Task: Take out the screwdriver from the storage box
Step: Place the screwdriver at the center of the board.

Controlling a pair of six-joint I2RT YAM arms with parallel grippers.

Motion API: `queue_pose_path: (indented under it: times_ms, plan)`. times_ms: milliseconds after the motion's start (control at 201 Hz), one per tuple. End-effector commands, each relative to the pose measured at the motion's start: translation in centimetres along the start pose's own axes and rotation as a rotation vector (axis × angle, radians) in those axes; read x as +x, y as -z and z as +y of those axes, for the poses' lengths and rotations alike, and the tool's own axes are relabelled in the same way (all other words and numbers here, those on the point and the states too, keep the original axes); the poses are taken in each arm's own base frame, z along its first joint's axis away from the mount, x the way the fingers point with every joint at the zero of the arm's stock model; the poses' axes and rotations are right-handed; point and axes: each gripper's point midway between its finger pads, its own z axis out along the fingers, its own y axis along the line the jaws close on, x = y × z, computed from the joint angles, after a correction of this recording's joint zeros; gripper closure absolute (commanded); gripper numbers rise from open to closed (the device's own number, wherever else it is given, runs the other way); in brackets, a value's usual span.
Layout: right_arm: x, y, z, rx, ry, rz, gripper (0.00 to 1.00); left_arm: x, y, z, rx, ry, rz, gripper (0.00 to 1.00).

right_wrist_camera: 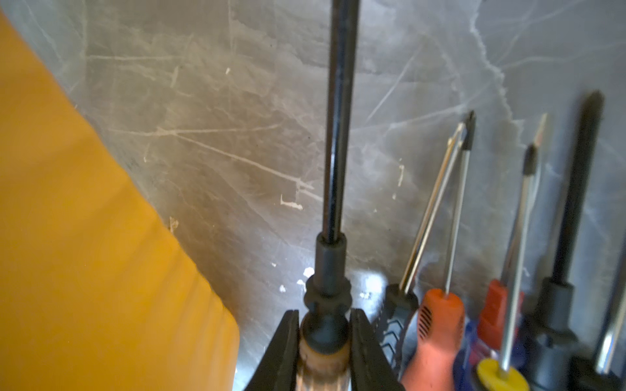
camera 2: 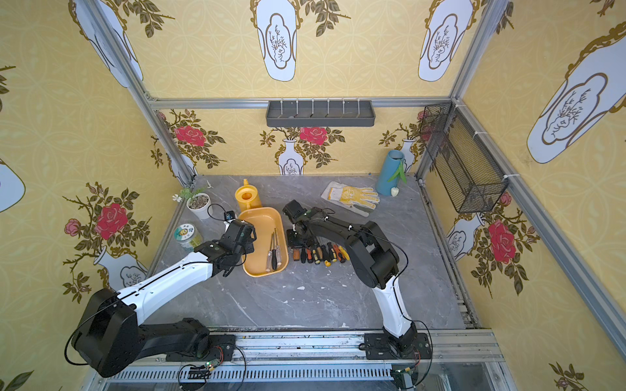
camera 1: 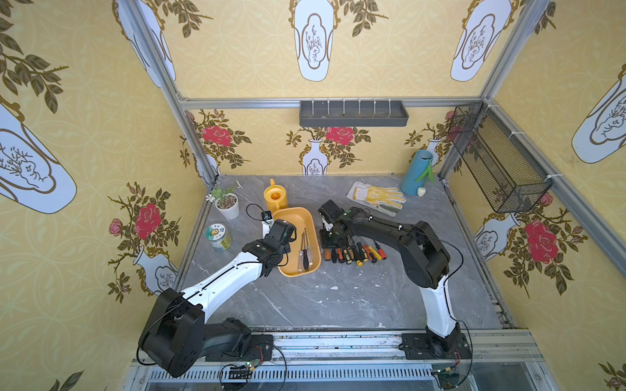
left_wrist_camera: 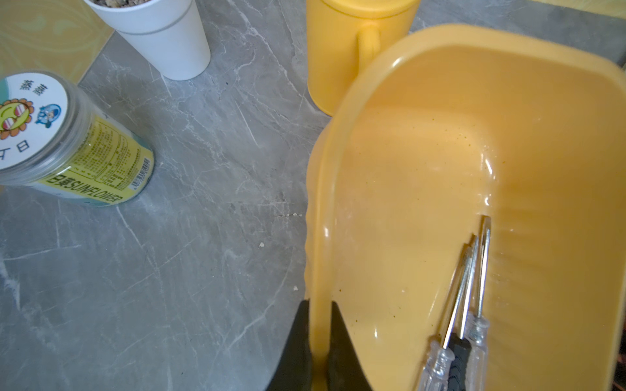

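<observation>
Right wrist: right claw (right_wrist_camera: 323, 313) grips screwdriver (right_wrist_camera: 338, 135) beside storage box (right_wrist_camera: 84, 237), whose rim left claw (left_wrist_camera: 318, 306) pinches.

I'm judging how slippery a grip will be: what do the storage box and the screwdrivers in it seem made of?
Storage box: glossy moulded plastic, judging by bright highlights on its rounded inner corners. Screwdrivers: shiny shafts, probably steel; two see-through handles, likely hard clear plastic; one black ribbed handle, perhaps rubber.

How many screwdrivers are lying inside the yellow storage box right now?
3. They lie side by side at the storage box's end nearest the robot: a clear-handled screwdriver, a black-handled screwdriver in the middle, and a second clear-handled screwdriver. None seems hidden.
</observation>
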Motion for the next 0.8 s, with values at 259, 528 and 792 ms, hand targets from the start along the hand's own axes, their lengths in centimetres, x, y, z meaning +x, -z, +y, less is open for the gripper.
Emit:
queue_pose_path:
  times_ms: [259, 528, 792]
  plan:
    - [0.3, -1.0, -0.9, 0.043, -0.021, 0.02, 1.0, -0.2, 0.2, 0.2, 0.001, 0.026, -0.02, 1.0]
    - [0.9, -1.3, -1.2, 0.054, -0.024, 0.033, 0.84, -0.2, -0.1, -0.2, 0.01, 0.033, -0.012, 1.0]
    - [0.9, -1.4, -1.3, 0.062, -0.029, 0.036, 0.63, -0.1, -0.3, -0.4, 0.013, 0.027, -0.011, 1.0]
